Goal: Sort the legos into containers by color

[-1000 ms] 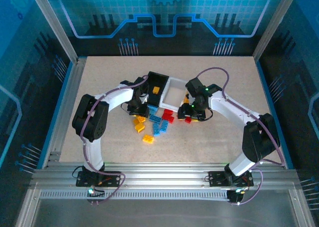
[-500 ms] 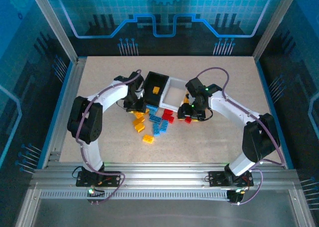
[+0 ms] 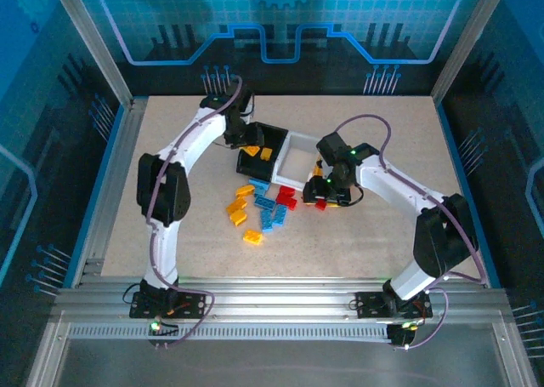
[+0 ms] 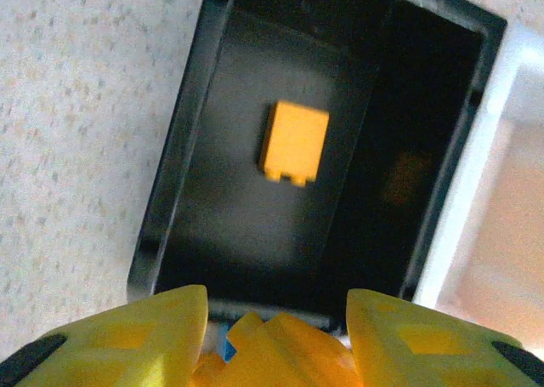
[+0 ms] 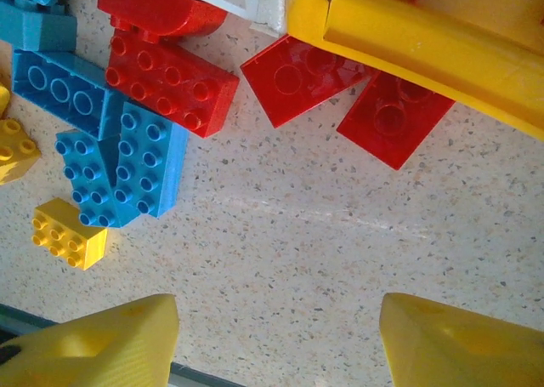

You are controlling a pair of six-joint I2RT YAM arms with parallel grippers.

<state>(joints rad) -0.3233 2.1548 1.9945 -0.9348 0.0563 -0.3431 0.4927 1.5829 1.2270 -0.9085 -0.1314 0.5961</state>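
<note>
1. Change from a second ago: the left gripper (image 3: 246,149) was low at the pile on the near side of the black bin (image 3: 274,134). It is now raised over that bin's left rim, with the left arm stretched farther out.
2. The right gripper (image 3: 325,193) has not moved.
3. The held brick (image 4: 272,357) is orange-yellow. It sits clamped between the left gripper's (image 4: 276,312) two yellow fingers (image 4: 161,332), over the left side of the black bin (image 4: 174,179).
4. Black bin contents: one orange-yellow brick (image 4: 293,142) lies flat on the floor, roughly central and apart from all the walls. The top view shows it too (image 3: 266,154).
5. The white bin (image 3: 297,162) touches the black bin's right wall. The left wrist view is too blurred to read its inside.
6. The yellow bin (image 5: 408,38) is right of the white bin. A bit of red shows at its top edge; cannot tell if it lies inside.
7. The loose legos (image 3: 265,208) are spread on the table (image 3: 170,132) on the near side of the black bin.
   - Orange-yellow bricks lie leftmost.
   - Blue bricks lie in the middle.
   - Red bricks (image 5: 170,76) lie rightmost, toward the yellow bin.
8. Two flat red plates (image 5: 302,76) lie against the yellow bin's wall.
9. The right gripper (image 5: 272,310) hovers over the yellow bin's near edge and the red plates there, with its fingers apart and nothing between them.
</note>
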